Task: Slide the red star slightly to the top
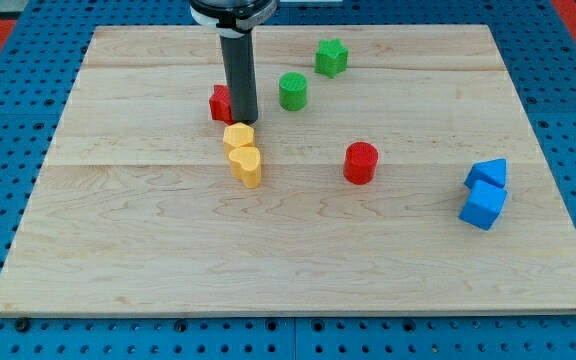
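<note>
The red star (220,103) lies left of the board's middle, towards the view's top, partly hidden behind my rod. My tip (243,121) stands right at the star's lower right side, touching or nearly touching it. Just below the tip lie two yellow blocks: a yellow hexagon-like block (237,137) and a yellow heart (246,165), pressed together.
A green cylinder (293,91) and a green star (331,57) lie to the tip's right and up. A red cylinder (360,162) lies right of the middle. Two blue blocks (487,174) (482,205) sit together at the view's right. The wooden board (118,250) has blue surroundings.
</note>
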You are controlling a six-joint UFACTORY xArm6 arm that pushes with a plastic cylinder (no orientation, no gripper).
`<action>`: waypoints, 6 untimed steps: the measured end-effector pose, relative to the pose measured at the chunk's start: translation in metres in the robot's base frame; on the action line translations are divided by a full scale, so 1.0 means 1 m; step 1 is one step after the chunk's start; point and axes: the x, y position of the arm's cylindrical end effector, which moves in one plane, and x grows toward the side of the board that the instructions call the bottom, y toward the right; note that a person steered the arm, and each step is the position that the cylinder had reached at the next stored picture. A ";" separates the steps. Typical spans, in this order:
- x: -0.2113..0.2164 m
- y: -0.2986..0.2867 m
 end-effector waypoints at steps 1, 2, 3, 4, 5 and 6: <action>-0.012 -0.026; -0.009 -0.033; 0.006 -0.059; -0.020 -0.046; -0.032 -0.041; -0.050 -0.040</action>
